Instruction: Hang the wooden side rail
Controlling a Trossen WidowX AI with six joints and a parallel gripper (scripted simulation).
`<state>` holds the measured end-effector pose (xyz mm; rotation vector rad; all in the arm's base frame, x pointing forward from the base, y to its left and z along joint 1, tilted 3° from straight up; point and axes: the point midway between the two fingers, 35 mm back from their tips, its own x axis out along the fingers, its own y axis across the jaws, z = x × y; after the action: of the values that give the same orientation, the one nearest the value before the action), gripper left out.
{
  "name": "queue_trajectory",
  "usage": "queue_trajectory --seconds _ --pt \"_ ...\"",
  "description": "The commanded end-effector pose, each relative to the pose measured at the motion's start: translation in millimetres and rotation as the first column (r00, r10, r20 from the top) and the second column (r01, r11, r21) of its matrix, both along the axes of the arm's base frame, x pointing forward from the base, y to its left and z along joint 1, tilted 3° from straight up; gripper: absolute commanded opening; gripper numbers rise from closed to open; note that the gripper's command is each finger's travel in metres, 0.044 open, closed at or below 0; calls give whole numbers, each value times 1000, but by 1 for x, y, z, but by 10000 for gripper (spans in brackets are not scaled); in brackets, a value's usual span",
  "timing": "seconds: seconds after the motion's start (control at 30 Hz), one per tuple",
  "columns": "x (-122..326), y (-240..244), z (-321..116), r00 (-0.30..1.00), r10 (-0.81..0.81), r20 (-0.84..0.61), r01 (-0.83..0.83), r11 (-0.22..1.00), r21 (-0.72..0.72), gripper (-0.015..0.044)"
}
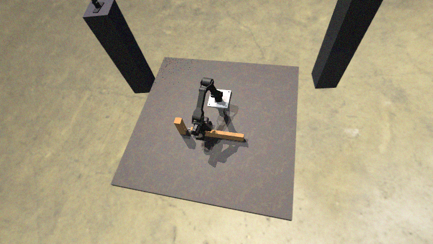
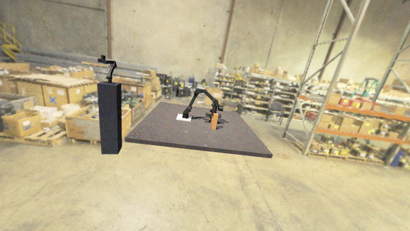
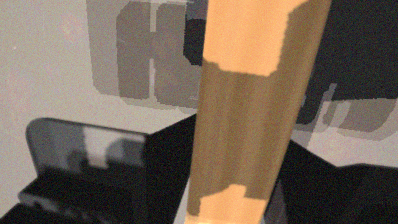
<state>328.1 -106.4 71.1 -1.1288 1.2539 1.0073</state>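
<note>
The orange-brown wooden post (image 1: 182, 127) (image 2: 214, 121) stands upright on the table. The wooden rail (image 1: 227, 135) (image 3: 240, 115) stretches away from the post, its far end low at the table on the right in the top view. My gripper (image 1: 200, 135) (image 3: 228, 125) is shut on the rail near its post-side end. A small bit of the rail's end and something light-coloured show in the narrow space between gripper and post. The hooks, the slot and the pins cannot be made out, so whether they touch is not clear. In the exterior view the post hides the rail.
The arm's white base plate (image 1: 227, 104) (image 2: 179, 117) is bolted to the dark table (image 1: 257, 187) (image 2: 160, 134) behind the rail. Dark pillars (image 1: 121, 48) (image 1: 339, 45) (image 2: 109, 117) stand off the table's edges.
</note>
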Motion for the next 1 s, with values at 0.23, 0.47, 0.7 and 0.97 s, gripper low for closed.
queue_trajectory --seconds 0.23,0.47,0.7,0.97 --pt "1 0 5 1000 10 5 -10 1000 -2 0" --pt "1 0 6 1000 10 5 -10 1000 -2 0" --pt "1 0 7 1000 10 5 -10 1000 -2 0" --pt "1 0 9 1000 10 5 -10 1000 -2 0"
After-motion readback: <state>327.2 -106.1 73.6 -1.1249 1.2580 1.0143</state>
